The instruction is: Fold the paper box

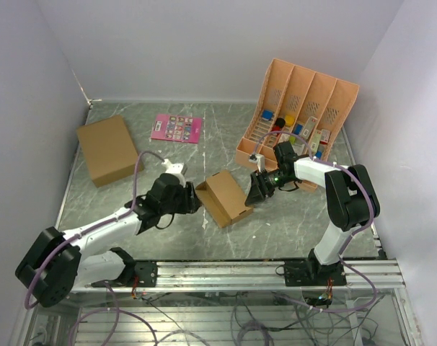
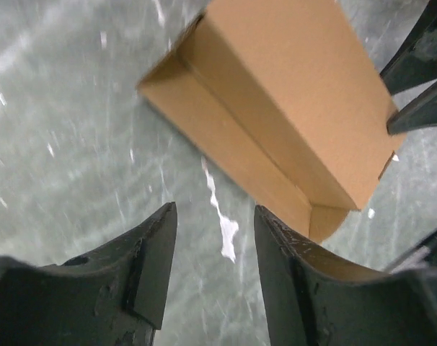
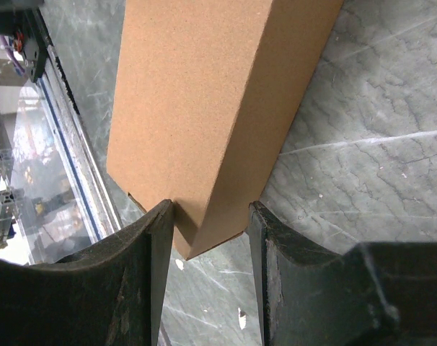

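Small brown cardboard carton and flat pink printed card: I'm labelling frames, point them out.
Small brown cardboard carton (image 1: pixel 229 193), top external view, upper panel.
Flat pink printed card (image 1: pixel 177 127), top external view, centre.

Grey-green marbled table (image 1: pixel 226 151); plain white walls (image 1: pixel 204 43) on three sides.

Paper box (image 1: pixel 224 197): plain brown, unprinted. Big box (image 1: pixel 108 149): the same plain brown. Card (image 1: pixel 177 127): bright pink, with a grid of small many-coloured squares. Rack (image 1: pixel 305 108): peach-orange, its side walls pierced in a slotted pattern; pieces (image 1: pixel 267 114) in it blue, yellow, red and white. Table (image 1: pixel 204 144): grey-green marbling with pale veins. Left arm (image 1: pixel 103 227) and right arm (image 1: pixel 316 169): white shells, black joints. Left gripper (image 1: pixel 192 198) and right gripper (image 1: pixel 256 189): black. Cables (image 1: pixel 137 176): purple. Walls (image 1: pixel 204 43): pale off-white.
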